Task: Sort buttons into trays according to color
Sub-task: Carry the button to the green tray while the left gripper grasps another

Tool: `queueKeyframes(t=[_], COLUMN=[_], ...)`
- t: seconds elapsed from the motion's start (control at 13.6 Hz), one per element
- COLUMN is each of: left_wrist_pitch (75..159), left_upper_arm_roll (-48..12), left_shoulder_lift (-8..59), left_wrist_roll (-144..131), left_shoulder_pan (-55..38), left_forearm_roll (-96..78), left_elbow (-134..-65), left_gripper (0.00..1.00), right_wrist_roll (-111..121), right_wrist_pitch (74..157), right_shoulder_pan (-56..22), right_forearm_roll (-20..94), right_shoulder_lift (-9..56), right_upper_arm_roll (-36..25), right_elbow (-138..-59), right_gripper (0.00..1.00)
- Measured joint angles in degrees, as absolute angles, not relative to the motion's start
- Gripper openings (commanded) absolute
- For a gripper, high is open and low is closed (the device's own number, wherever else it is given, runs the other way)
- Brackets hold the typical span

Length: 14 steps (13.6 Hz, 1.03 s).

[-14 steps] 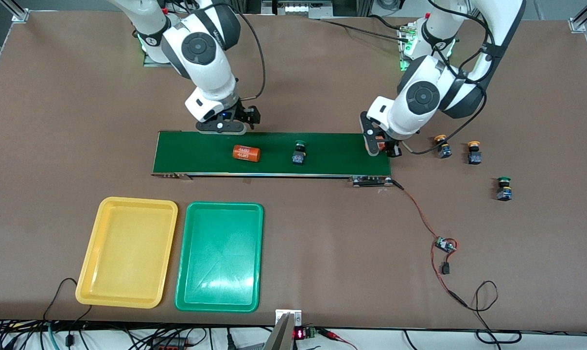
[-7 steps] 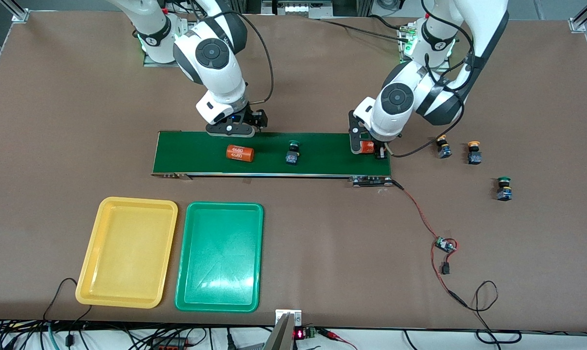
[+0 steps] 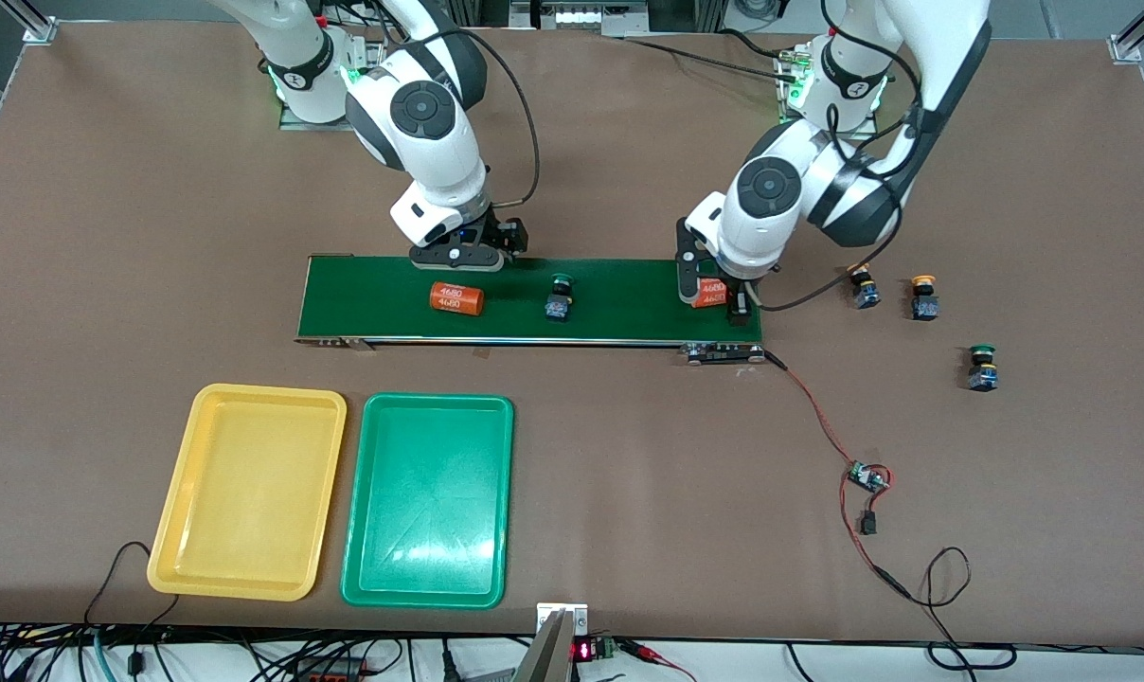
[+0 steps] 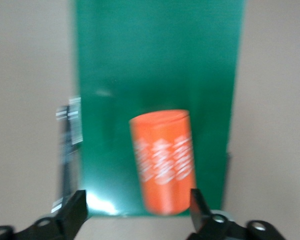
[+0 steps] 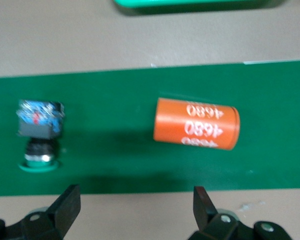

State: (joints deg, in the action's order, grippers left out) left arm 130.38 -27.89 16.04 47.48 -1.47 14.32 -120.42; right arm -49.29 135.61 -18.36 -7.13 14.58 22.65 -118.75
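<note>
1. Yellow tray (image 3: 247,491) and green tray (image 3: 428,499) lie side by side on the desk (image 3: 629,474), both empty.
2. Right jaws (image 3: 458,253), open, hang over the belt (image 3: 534,301) edge; just below them lie an orange cylinder (image 3: 456,299) and a green button (image 3: 559,296).
3. Left jaws (image 3: 716,296), open, straddle a second orange cylinder (image 4: 164,160) on the belt without gripping it.
4. Two yellow buttons (image 3: 862,286) and one green button (image 3: 982,367) sit on the desk past the left jaws, toward the left arm's end.
</note>
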Motion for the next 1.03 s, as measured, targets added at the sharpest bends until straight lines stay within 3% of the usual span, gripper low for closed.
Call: queueKeyframes(t=[0.29, 0.44, 0.74, 1.03], left_wrist_pitch=[129.27, 128.99, 128.18, 127.79], left_upper_arm_roll=[-26.56, -22.72, -14.95, -14.29], left_shoulder_lift=[12.50, 12.67, 13.41, 13.53], left_wrist_roll=[47.52, 47.64, 39.28, 19.22], left_shoulder_pan=[8.58, 12.19, 13.40, 14.18], left_forearm_roll=[12.15, 12.07, 10.34, 3.08], left_elbow=[-119.12, -119.63, -121.49, -124.63], left_gripper=[1.00, 1.00, 1.00, 1.00], right_wrist_roll=[-49.33, -49.34, -49.44, -49.46], right_wrist_pitch=[136.51, 136.55, 136.68, 136.68], right_shoulder_pan=[-20.61, -23.22, -25.85, -26.57], right_forearm_roll=[-7.18, -7.19, -7.32, -7.37], right_shoulder_lift=[18.58, 21.54, 25.83, 27.34], right_upper_arm_roll=[18.33, 16.23, 14.36, 13.64], right_elbow=[-112.43, -109.96, -106.98, -105.60], right_gripper=[1.00, 1.00, 1.00, 1.00])
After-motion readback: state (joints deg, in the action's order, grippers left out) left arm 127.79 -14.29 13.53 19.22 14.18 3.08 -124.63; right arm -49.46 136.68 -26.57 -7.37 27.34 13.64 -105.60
